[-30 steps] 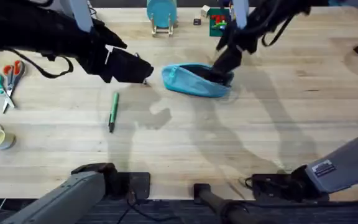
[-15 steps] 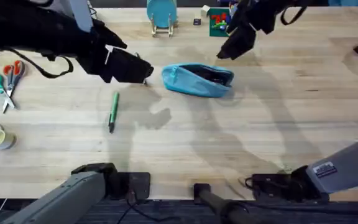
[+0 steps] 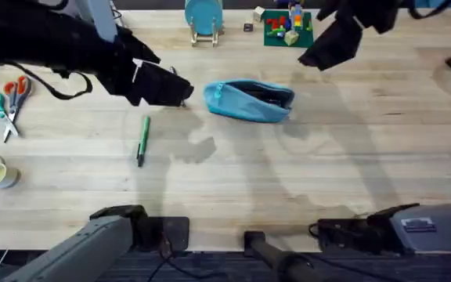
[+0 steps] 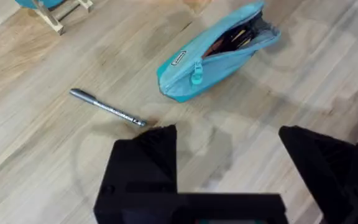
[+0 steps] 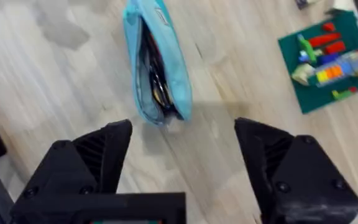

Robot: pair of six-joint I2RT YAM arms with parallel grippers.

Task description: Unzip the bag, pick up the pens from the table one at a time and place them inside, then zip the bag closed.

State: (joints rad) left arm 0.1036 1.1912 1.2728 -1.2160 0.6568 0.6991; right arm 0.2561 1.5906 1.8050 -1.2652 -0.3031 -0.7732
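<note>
My right gripper point(image 5: 182, 168) has lifted away from the bag point(image 3: 248, 100) and now hangs past its far right end, jaws spread wide and empty. The bag lies unzipped mid-table point(image 3: 304, 180), where it was. My left gripper point(image 4: 229, 171) hovers open just left of it, unmoved, above the silver pen point(image 4: 107, 107). The green pen point(image 3: 142, 140) stays nearer my bases.

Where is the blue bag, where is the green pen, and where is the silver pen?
bag point(image 3: 245, 103), overhead view, middle of its blue fabric side.
green pen point(image 3: 142, 139), overhead view, middle of its barrel.
silver pen point(image 4: 107, 108), left wrist view, middle of its barrel.
</note>
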